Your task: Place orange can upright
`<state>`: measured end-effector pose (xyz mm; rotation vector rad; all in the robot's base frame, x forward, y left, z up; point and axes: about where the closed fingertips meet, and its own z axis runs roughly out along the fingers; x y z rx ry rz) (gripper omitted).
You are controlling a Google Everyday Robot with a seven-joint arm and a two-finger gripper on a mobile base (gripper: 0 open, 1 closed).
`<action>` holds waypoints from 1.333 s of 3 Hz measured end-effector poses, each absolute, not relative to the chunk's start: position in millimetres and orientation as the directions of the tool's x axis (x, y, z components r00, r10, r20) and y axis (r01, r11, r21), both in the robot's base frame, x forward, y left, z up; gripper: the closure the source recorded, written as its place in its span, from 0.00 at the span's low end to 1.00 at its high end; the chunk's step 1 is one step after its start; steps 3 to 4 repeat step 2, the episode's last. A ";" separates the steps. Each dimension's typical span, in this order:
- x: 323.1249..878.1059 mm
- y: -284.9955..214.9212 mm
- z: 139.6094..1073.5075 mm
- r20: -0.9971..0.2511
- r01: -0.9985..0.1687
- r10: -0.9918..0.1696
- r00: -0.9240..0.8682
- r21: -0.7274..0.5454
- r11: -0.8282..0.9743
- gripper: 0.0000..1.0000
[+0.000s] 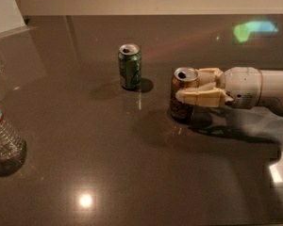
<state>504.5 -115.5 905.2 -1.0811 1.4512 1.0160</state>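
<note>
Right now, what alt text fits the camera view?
A cream two-finger gripper reaching in from the right is opening around an upright coppery orange-brown aluminium can on a dark glossy table. A green aluminium can stands apart to its left; a clear plastic bottle sits at the left edge.
</note>
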 end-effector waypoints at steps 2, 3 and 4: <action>504.6 -115.4 902.9 -0.991 -0.969 -0.110 -0.079 0.051 0.241 0.00; 504.6 -115.4 902.9 -0.991 -0.969 -0.110 -0.079 0.051 0.241 0.00; 504.6 -115.4 902.9 -0.991 -0.969 -0.110 -0.079 0.051 0.241 0.00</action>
